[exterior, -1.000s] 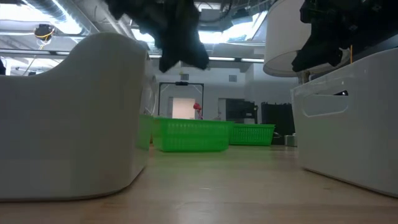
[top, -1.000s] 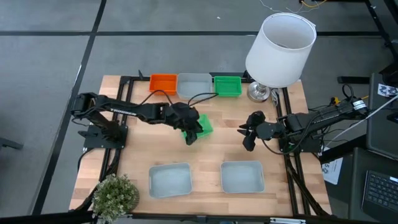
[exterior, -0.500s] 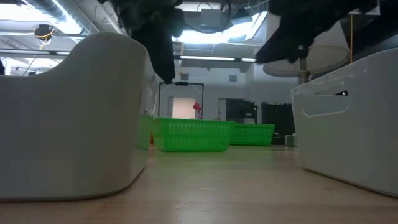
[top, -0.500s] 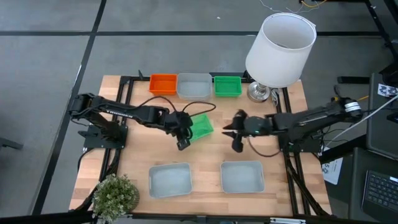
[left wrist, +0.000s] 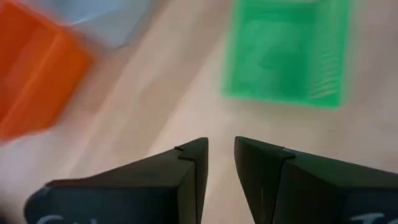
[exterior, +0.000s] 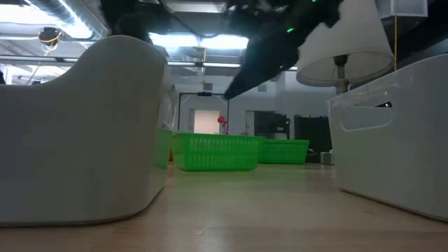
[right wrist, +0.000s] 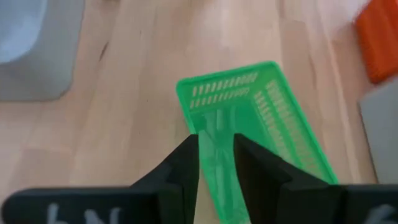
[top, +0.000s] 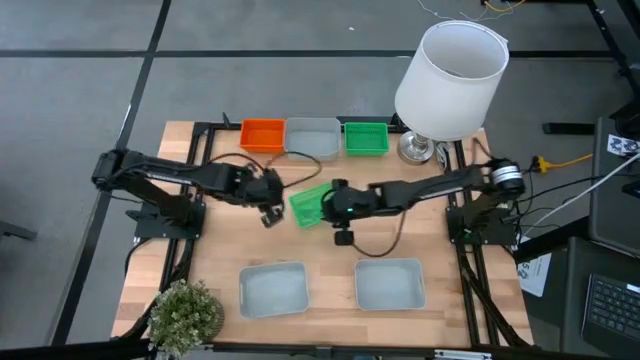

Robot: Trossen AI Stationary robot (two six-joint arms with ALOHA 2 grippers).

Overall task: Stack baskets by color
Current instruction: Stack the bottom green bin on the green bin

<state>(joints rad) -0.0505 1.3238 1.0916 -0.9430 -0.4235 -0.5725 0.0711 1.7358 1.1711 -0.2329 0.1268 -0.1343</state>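
Note:
A green basket sits on its base mid-table, also seen in the low view. My right gripper hangs open just above its right side. In the right wrist view the fingers stand either side of one basket wall, clear of it. My left gripper hovers left of the basket, its fingers a narrow gap apart around nothing. An orange basket, a grey-blue one and a second green one line the far edge.
Two more grey-blue baskets sit near the front edge. A big white lampshade stands at the far right corner, and a small potted plant at the near left. Bare wood lies between the rows.
My left gripper has drawn back from over the green basket toward the table's left edge and tipped. My right gripper has swung from the right side across toward the table's left, rolling and sinking a little, until it is above the basket. The basket has stayed put.

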